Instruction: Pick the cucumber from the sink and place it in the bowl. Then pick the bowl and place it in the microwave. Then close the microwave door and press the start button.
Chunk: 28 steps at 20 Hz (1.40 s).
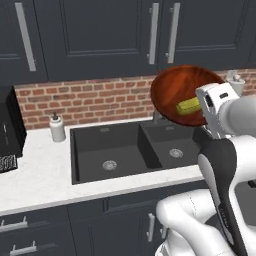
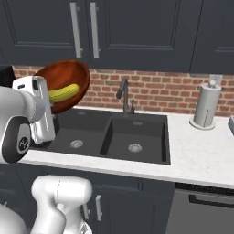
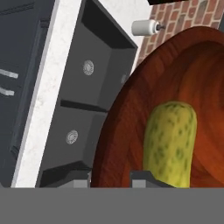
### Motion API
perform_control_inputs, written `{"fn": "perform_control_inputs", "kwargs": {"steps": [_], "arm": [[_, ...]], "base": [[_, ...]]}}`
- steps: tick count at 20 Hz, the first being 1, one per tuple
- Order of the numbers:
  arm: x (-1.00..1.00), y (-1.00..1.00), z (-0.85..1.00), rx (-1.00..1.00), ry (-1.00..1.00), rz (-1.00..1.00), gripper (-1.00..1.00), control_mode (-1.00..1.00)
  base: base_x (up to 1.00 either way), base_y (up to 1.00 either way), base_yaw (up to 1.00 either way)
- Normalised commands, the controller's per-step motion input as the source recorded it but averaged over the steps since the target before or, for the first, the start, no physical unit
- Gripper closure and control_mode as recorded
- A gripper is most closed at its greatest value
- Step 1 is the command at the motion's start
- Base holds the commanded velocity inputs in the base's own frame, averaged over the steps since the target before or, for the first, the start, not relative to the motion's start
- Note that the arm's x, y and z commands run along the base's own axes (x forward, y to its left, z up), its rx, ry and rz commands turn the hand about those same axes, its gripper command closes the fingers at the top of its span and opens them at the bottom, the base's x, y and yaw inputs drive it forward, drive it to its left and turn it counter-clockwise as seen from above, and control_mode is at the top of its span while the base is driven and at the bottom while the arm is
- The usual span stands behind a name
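The bowl (image 1: 182, 92) was held tilted on edge above the right basin of the sink (image 1: 107, 145), its hollow turned toward the cameras, with the cucumber (image 1: 188, 106) lodged inside against the lower wall. The gripper (image 3: 110, 177) was seen clamped on the bowl's rim, one finger tip outside the wall and the other inside, just beside the cucumber's end. In the hand view the cucumber's long axis ran straight away from the finger tips, up across the bowl's floor. In the left base view it lay nearly level, slightly raised toward the hand.

A black appliance (image 1: 9, 125) was glimpsed at the far left edge of the counter (image 1: 40, 175), well apart from the bowl; whether it was the microwave could not be told. The carry was judged to lie leftward, away from the sink, and the steep tilt was judged a risk of the cucumber sliding out.
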Motion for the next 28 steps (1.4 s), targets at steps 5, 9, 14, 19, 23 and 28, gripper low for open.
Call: {"fn": "perform_control_inputs", "kwargs": {"steps": [5,9,14,19,23,28], "arm": [[0.0,0.0,0.0,0.0,0.0,0.0,1.0,1.0],[0.0,0.0,0.0,0.0,0.0,0.0,1.0,1.0],[0.0,0.0,0.0,0.0,0.0,0.0,1.0,1.0],[0.0,0.0,0.0,0.0,0.0,0.0,1.0,1.0],[0.0,0.0,0.0,0.0,0.0,0.0,1.0,1.0],[0.0,0.0,0.0,0.0,0.0,0.0,1.0,1.0]], "base": [[-0.3,-0.25,-0.46],[-0.03,-0.05,-0.92],[0.0,0.0,-1.0],[0.0,0.0,-1.0],[0.0,-0.13,-0.97],[0.11,-0.68,-0.78]]}}
